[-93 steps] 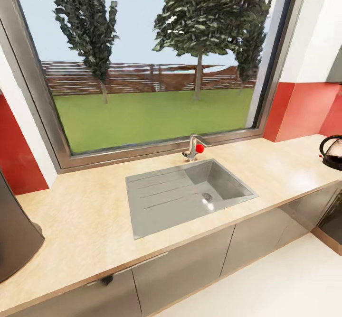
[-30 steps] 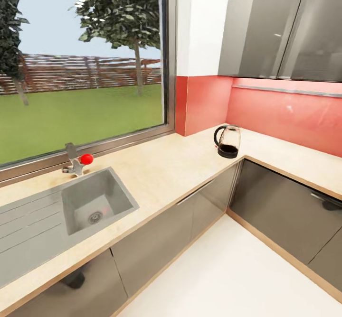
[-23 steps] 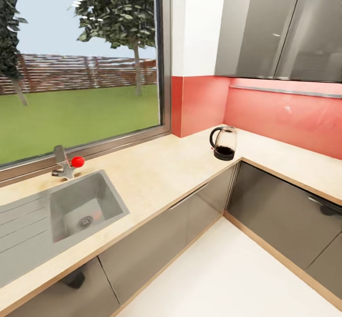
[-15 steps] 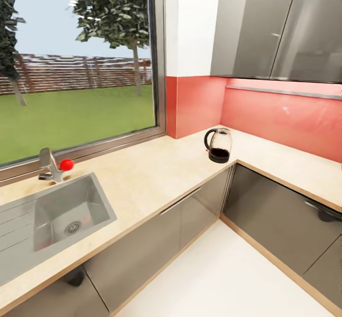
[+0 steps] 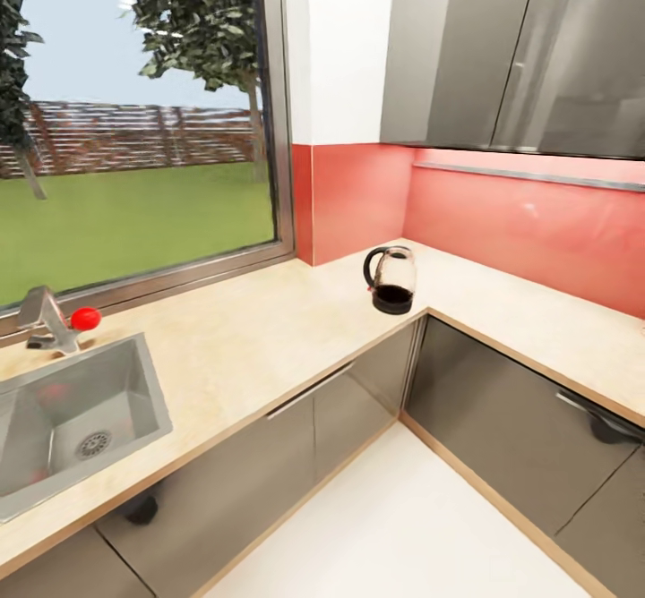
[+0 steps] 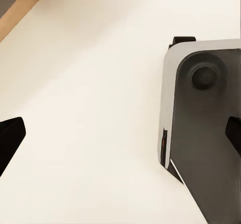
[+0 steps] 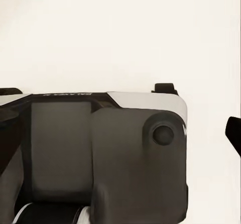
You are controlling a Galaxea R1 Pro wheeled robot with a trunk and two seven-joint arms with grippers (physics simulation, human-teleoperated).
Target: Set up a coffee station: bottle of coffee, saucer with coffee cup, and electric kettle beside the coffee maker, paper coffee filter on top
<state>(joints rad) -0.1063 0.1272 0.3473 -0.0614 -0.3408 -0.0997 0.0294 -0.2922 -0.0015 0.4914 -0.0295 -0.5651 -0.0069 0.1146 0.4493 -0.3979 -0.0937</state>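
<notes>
A glass electric kettle [image 5: 391, 281] with a black handle and base stands on the beige countertop [image 5: 260, 329], near the inner corner of the L-shaped counter below the red backsplash. In the left wrist view my left gripper [image 6: 120, 136] is open, its dark fingertips [image 6: 10, 136] at the picture's two edges, with white floor and part of my own base between them. My right gripper [image 7: 120, 128] is open too, hanging over my grey base with nothing between its fingers. The coffee maker, bottle, filter, saucer and cup are out of view.
A steel sink [image 5: 76, 414] with a red-knobbed faucet [image 5: 55, 322] sits in the counter under the big window. Grey upper cabinets [image 5: 511, 52] hang over the right counter run. Grey lower cabinets [image 5: 331, 410] line both runs, with white floor [image 5: 385, 526] between them.
The camera has swung to the right: the sink slid to the left edge and the kettle came from the far right toward the middle. The things themselves have not moved.
</notes>
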